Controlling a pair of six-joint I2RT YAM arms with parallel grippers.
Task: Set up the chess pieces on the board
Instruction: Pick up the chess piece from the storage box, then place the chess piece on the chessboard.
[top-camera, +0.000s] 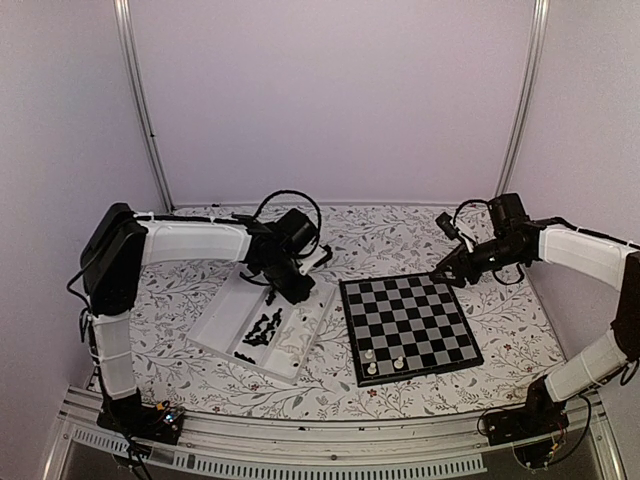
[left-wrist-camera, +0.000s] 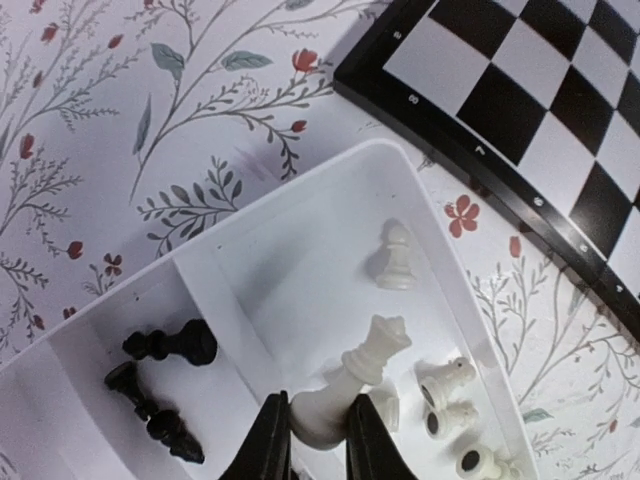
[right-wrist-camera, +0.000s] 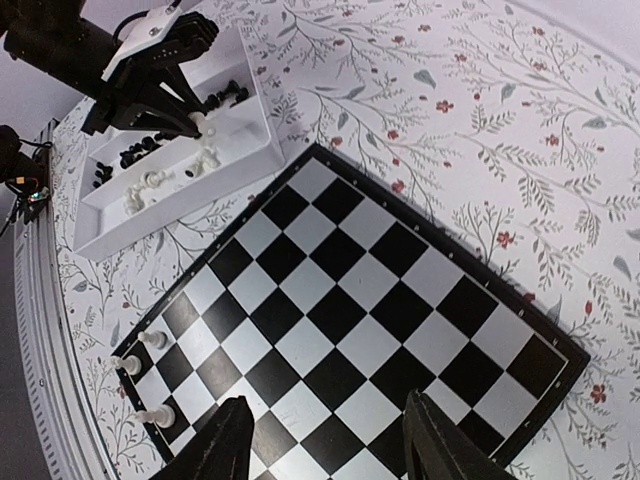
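Left gripper (left-wrist-camera: 320, 415) is down in the white tray (top-camera: 222, 318), which sits on the floral tabletop (top-camera: 200, 250) just beside the board (top-camera: 408, 325), on the left arm's side. Its jaws have closed in to a narrow gap and are pinching the base of a tall white piece (left-wrist-camera: 365, 365) that's leaning over in the tray compartment closest to the board. Both fingers (left-wrist-camera: 272, 440) look like they're touching the base.

Around that piece are more loose chess pieces: a white pawn (left-wrist-camera: 395, 258) a bit further along the same compartment and a few more white ones (left-wrist-camera: 445, 385) on the board side of the jaws. A bunch of black pieces (left-wrist-camera: 170, 345) sit in the next compartment, away from the board.

The board is flat on the tabletop and mostly bare. Three white pieces (right-wrist-camera: 152, 340) stand near its corner on the near, tray side.

Right gripper (right-wrist-camera: 328, 420) hangs over the board's far edge, at the corner on the right arm's side. Its jaws are spread about halfway with nothing between them, just checks below.
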